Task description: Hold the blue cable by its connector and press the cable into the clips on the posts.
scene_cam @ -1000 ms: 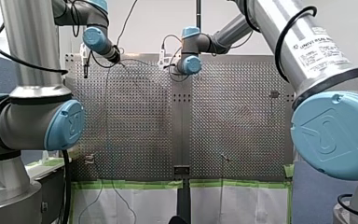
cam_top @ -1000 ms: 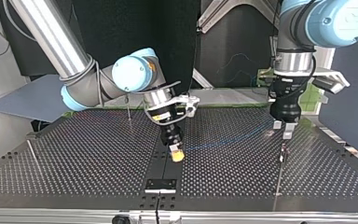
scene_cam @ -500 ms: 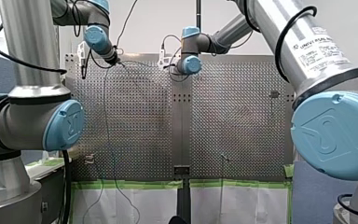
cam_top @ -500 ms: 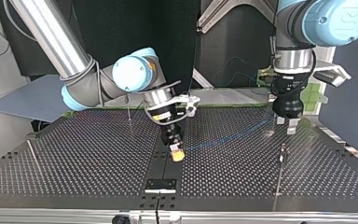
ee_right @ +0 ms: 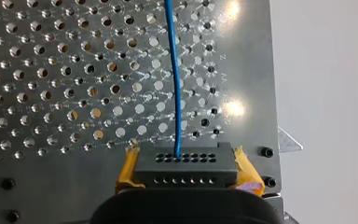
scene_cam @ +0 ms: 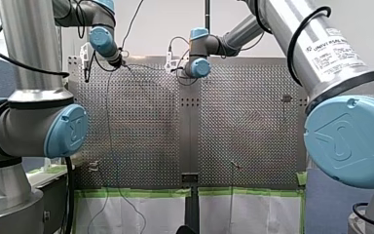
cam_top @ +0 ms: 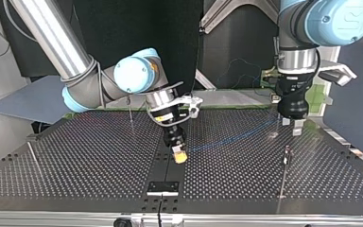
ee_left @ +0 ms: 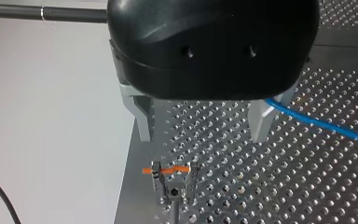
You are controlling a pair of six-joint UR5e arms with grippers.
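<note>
Two grippers are held over the perforated worktop (cam_top: 75, 161). The right gripper (cam_top: 180, 157) is seen near the middle of the top view, tilted down towards the worktop. Its yellow pads (ee_right: 127, 169) are pressed against both sides of the dark connector (ee_right: 186, 164), which is pinched between them. From the connector the blue cable (ee_right: 175, 84) is led straight ahead of that gripper over the holes. In the top view the cable is traced as a thin, shallow curve from the right gripper towards the view's right, where it is lost near the left gripper (cam_top: 289, 126). The left gripper is held upright above the worktop, with its metal fingers (ee_left: 144, 119) spread apart. In the left wrist view the cable is seen emerging from behind one finger and running away to the side over the worktop. Ahead of the spread fingers a clip (ee_left: 172, 179) with an orange strip across it is set on top of a thin post (cam_top: 284, 175). The clip is apart from both fingers, and the cable is not seated in it.
</note>
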